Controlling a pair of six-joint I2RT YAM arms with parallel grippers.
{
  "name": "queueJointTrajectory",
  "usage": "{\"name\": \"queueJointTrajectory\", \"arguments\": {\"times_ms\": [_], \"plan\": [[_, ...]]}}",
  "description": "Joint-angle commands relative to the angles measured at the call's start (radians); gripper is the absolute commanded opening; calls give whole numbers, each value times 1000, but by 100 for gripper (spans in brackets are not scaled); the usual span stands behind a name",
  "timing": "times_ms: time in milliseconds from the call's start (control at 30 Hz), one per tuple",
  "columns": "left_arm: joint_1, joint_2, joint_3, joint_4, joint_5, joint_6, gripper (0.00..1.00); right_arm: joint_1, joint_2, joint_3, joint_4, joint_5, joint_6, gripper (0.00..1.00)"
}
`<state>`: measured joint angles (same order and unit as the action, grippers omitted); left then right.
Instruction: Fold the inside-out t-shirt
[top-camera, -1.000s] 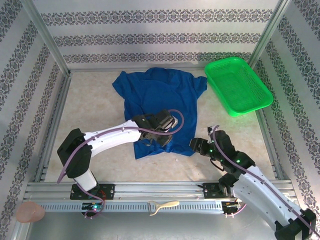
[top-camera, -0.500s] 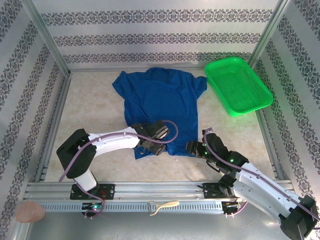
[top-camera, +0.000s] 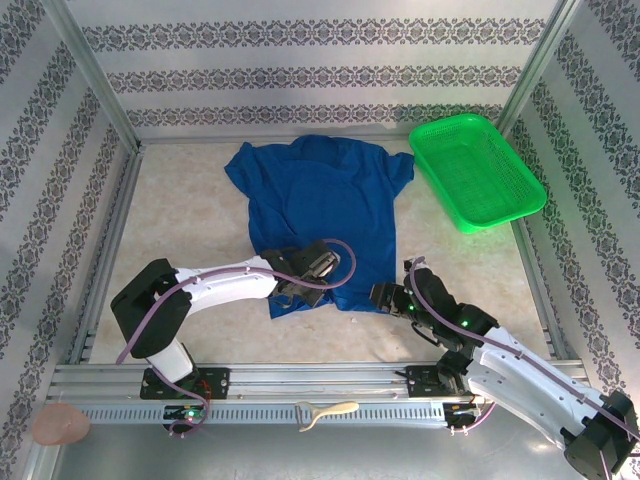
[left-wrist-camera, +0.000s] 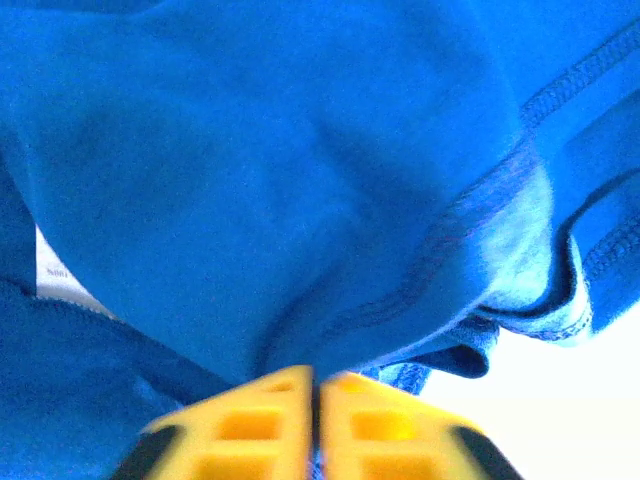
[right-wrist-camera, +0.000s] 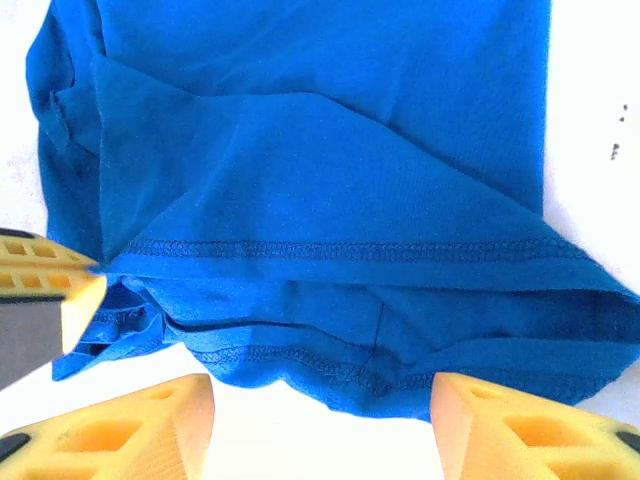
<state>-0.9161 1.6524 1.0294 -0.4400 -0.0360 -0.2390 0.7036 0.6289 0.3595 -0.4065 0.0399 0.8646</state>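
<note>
Blue t-shirt (top-camera: 320, 200) hem, at lower centre of the frame, is pinched by the fully closed left claw (left-wrist-camera: 315, 378); the right claw (right-wrist-camera: 320, 405), spread and empty, likely must be closed on it next.

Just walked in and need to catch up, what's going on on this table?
A royal-blue cotton t-shirt lies spread on the table for folding. The left claw is shut on fabric at its near hem. The right claw stands open at the same hem, further right, not gripping yet. A green plastic mesh basket sits apart at the far right.
</note>
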Motion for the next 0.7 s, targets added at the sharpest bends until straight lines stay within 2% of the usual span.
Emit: {"name": "queueJointTrajectory", "arguments": {"times_ms": [0, 367, 533, 667], "plan": [[-3, -23, 35, 7, -25, 8, 0, 21, 2, 26, 35, 3, 34, 60], [-3, -249, 52, -8, -8, -2, 0, 128, 135, 106, 199, 38, 65, 62], [-3, -292, 72, -28, 9, -5, 0, 181, 255, 210, 181, 130, -130, 68], [-3, -307, 84, -40, 12, -3, 0, 207, 331, 259, 222, 135, -289, 76]]}}
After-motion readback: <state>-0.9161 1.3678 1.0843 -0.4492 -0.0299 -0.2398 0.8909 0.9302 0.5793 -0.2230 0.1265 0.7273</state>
